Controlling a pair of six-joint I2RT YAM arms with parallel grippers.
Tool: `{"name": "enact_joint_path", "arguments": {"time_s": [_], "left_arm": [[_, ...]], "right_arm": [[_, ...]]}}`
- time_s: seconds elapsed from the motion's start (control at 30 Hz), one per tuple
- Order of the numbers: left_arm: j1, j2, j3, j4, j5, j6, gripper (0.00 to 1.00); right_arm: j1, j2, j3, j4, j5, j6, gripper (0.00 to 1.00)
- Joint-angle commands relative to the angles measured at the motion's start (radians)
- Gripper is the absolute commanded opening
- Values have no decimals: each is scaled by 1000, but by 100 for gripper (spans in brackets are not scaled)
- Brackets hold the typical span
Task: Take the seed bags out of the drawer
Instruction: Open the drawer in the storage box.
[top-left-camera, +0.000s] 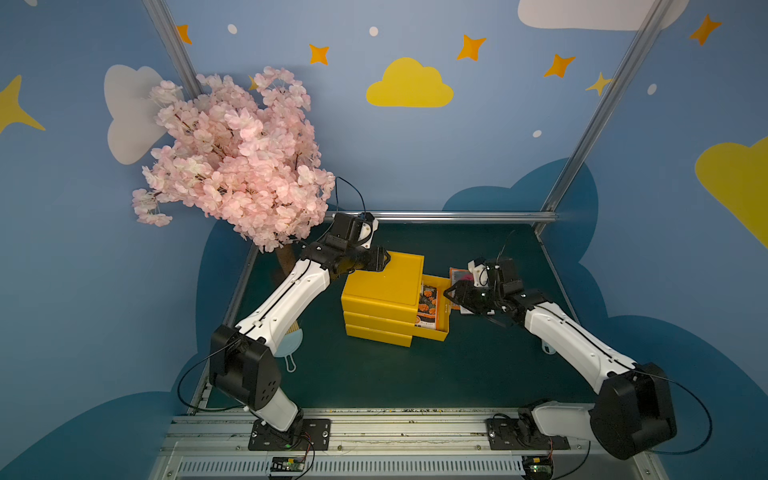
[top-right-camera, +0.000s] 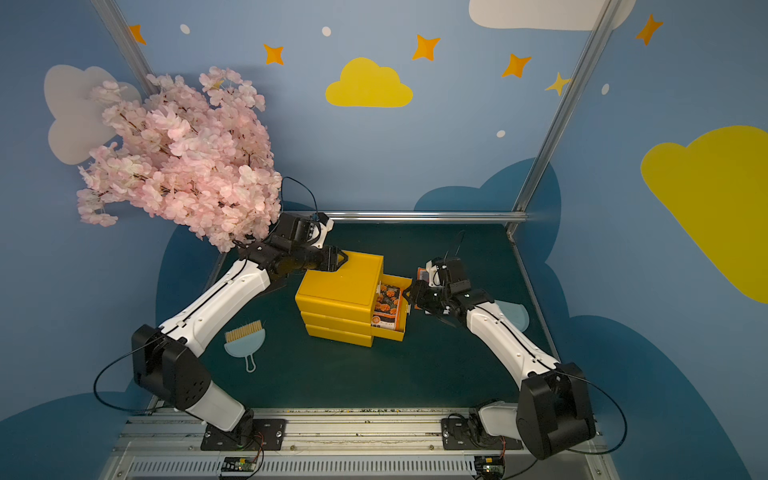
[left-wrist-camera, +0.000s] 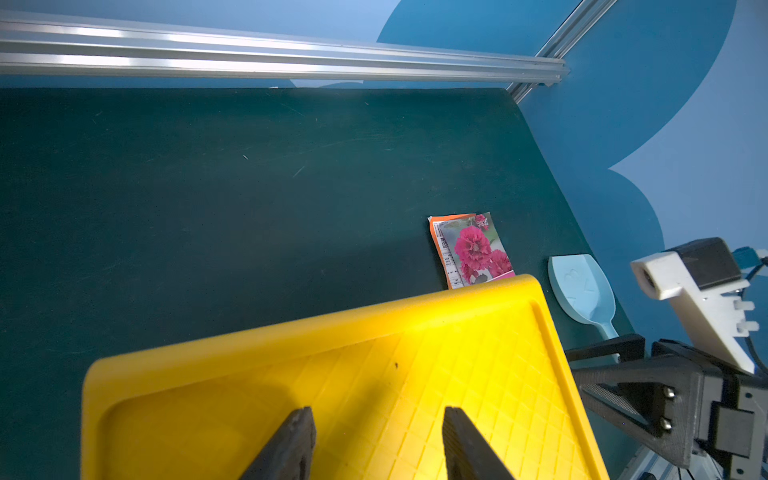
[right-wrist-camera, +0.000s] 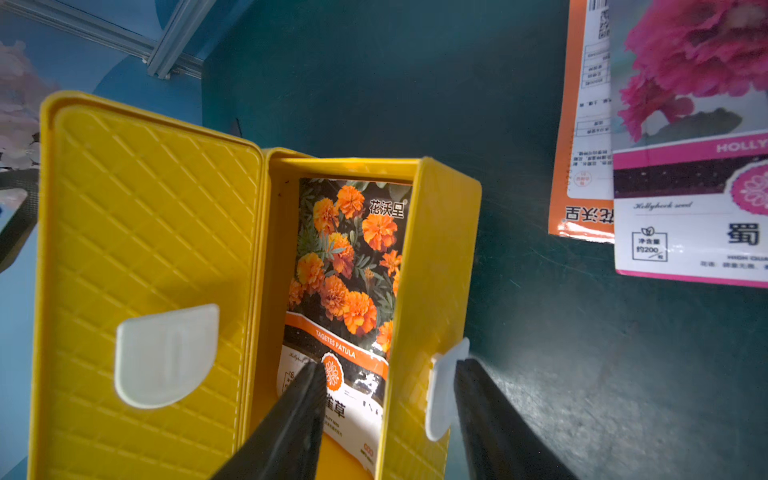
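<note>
Right wrist: right tool spread astride drawer wall, orange bag inside. Left tool spread, empty; pink bag on surface.

Both top views sit high above the near edge of the green counter, tilted down and forward: wide, far, near-identical takes of the whole surface, with the yellow cabinet mid-view. Left wrist view: close over the cabinet top, facing across the counter to the far rail, left fingers in foreground; catches the pink-flower seed bag and the right arm's wrist camera. Right wrist view: very close, looking down into the open drawer past the right fingers; shares cabinet and that bag with the left wrist view.
</note>
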Motion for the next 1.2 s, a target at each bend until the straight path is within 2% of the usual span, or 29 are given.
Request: {"name": "enact_joint_path", "arguments": {"time_s": [0.0, 0.2, 0.7, 1.17], "left_arm": [[-2, 93, -58, -205, -3, -19, 55], [-2, 93, -55, -206, -6, -17, 55], [-2, 100, -62, -189, 10, -13, 55], [-2, 95, -76, -181, 2, -11, 55]], "right_arm": [[-4, 29, 52, -38, -4, -51, 53], [-3, 73, 119, -140, 47, -108, 47], [53, 157, 241, -278, 176, -171, 42], [116, 285, 410, -446, 355, -232, 29]]}}
